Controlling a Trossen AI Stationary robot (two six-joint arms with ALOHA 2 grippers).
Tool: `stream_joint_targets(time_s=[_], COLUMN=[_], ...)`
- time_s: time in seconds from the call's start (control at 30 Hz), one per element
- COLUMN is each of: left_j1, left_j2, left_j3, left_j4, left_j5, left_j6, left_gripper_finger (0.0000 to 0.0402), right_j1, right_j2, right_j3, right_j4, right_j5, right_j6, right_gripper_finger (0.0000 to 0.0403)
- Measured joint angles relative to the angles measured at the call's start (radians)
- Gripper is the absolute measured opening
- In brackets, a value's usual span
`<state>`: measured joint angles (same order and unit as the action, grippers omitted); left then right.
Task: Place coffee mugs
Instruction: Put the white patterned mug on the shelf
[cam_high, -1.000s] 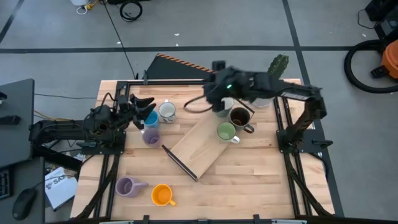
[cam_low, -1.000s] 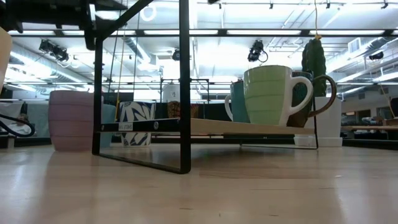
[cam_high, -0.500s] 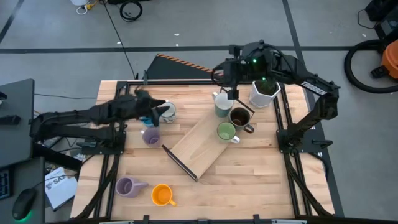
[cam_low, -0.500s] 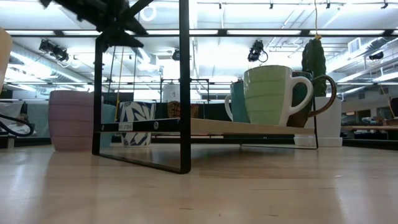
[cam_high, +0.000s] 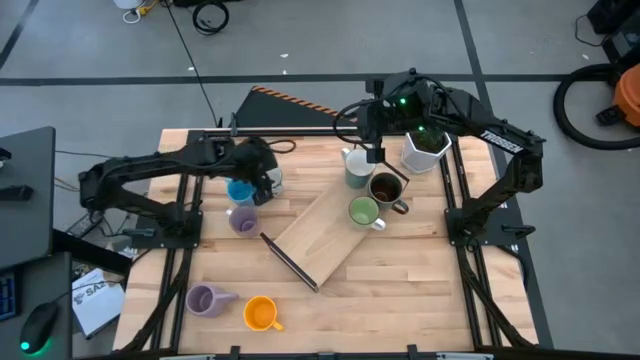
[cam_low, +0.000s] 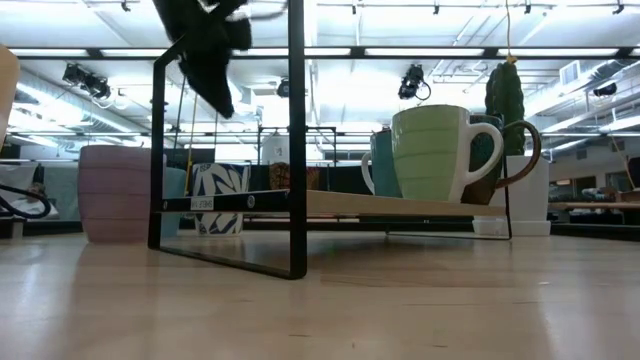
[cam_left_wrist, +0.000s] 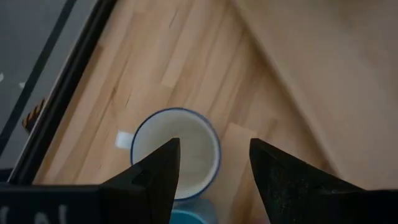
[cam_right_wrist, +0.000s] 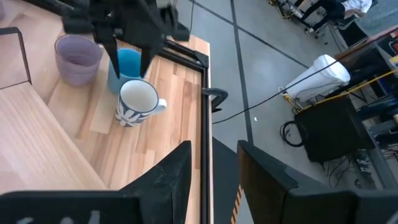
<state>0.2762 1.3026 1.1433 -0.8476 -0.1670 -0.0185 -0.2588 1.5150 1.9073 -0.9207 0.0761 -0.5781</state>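
High view, wooden table (cam_high: 400, 290): left gripper (cam_high: 262, 172) at centre left, over the white patterned mug (cam_high: 270, 180), fingers spread, nothing grasped. Bright blue mug (cam_high: 240, 192) just left of it; lavender mug (cam_high: 243, 219) below that. Second lavender mug (cam_high: 205, 299) and orange mug (cam_high: 260, 314) side by side at lower left. A slanted wooden board (cam_high: 325, 235) on a black frame crosses the middle; on its upper right end stand the green mug (cam_high: 364, 212), the dark brown mug (cam_high: 385, 188) and a pale grey mug (cam_high: 356, 167), close together. Right gripper (cam_high: 372, 135) hovers above that group at upper centre, part open, holding nothing. White pot with cactus (cam_high: 425, 148) stands just right of it.

Low view: green mug (cam_low: 437, 152) in the right half on the raised board (cam_low: 380, 206), the brown mug (cam_low: 505, 150) behind it, cactus (cam_low: 505, 95) farther right. Lavender mug (cam_low: 118, 193) at left, patterned mug (cam_low: 220, 197) beside it. Left gripper (cam_low: 210, 55) hangs at upper left, above the patterned mug and clear of it.

Left wrist view: both dark fingers (cam_left_wrist: 158, 177) at the bottom, apart, framing the patterned mug's (cam_left_wrist: 177, 152) open mouth; blue mug's rim (cam_left_wrist: 186, 216) at bottom edge.

Right wrist view: own fingers (cam_right_wrist: 171, 183) at the bottom, parted with a gap; at upper left, the left gripper (cam_right_wrist: 127, 59) over the blue mug (cam_right_wrist: 129, 65) and patterned mug (cam_right_wrist: 138, 102), lavender mug (cam_right_wrist: 78, 57) beside them.
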Motion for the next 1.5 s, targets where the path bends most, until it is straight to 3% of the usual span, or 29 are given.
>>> stream_joint_targets(time_s=[0.23, 0.53, 0.9, 1.13, 1.37, 1.5], left_j1=[0.001, 0.0, -0.001, -0.001, 0.0, 0.014], left_j2=[0.129, 0.202, 0.306, 0.329, 0.338, 0.338], left_j3=[0.003, 0.003, -0.033, -0.033, -0.031, 0.021], left_j4=[-0.006, -0.032, -0.06, -0.047, 0.019, 0.034], left_j5=[-0.004, -0.023, -0.025, -0.031, 0.007, 0.066], left_j6=[0.084, 0.237, 0.229, 0.214, 0.179, 0.109], left_gripper_finger=[0.0201, 0.0201, 0.0195, 0.0138, 0.0027, 0.0026], right_j1=[0.0, 0.0, 0.0, 0.0, 0.0, 0.0], right_j2=[-0.009, -0.01, -0.01, -0.01, -0.016, -0.028], right_j3=[-0.035, -0.041, -0.041, -0.041, -0.041, -0.041], right_j4=[0.002, 0.006, 0.006, 0.006, 0.008, 0.009], right_j5=[0.0, 0.0, -0.023, -0.025, -0.02, -0.018], right_j6=[0.001, 0.0, 0.003, 0.007, 0.002, 0.001], right_gripper_finger=[0.0135, 0.0135, 0.0135, 0.0135, 0.0135, 0.0135])
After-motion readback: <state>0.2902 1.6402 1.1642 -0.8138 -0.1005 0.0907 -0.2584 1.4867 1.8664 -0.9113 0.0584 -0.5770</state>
